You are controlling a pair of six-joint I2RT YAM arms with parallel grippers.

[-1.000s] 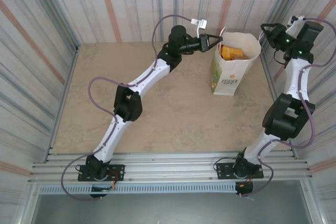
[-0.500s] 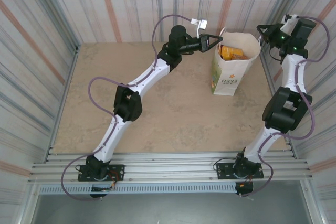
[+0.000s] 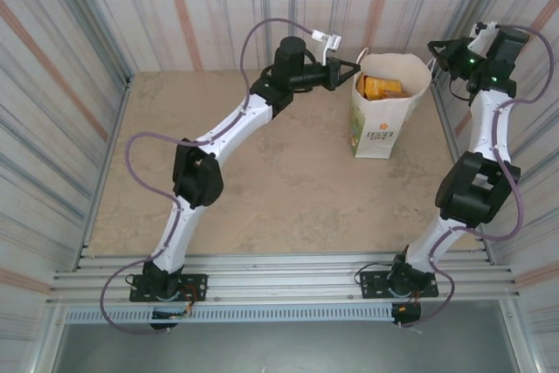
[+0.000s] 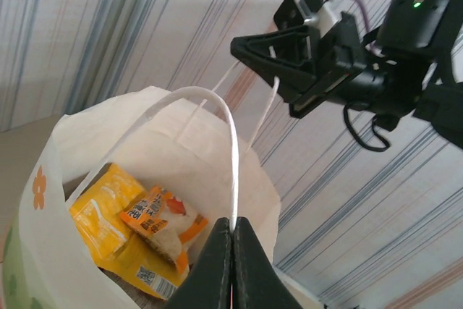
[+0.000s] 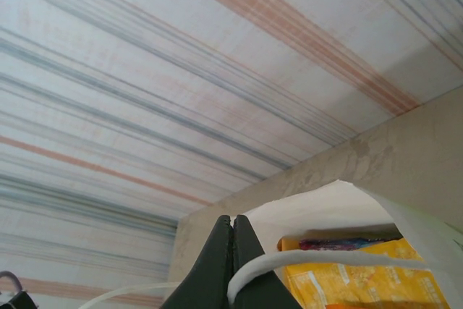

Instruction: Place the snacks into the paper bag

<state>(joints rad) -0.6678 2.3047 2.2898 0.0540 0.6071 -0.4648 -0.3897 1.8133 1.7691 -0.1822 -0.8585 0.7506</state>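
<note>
Since a second ago, left arm [image 3: 218, 133] has swung its elbow away from the paper bag [image 3: 377, 133]. Right arm [image 3: 485, 128] has straightened up beside the bag's right rim, and its jaws have closed.

Bag appears to stand upright on the worktop [image 3: 288, 189], between the two wrists. Snacks [image 3: 384, 87] lie inside it; yellow and orange packets visible.

Left jaws clenched on one white cord handle [image 4: 233, 171], right jaws clenched on the other handle [image 5: 325, 257].

Judgement: both handles pinched to steady or lift the filled bag.
</note>
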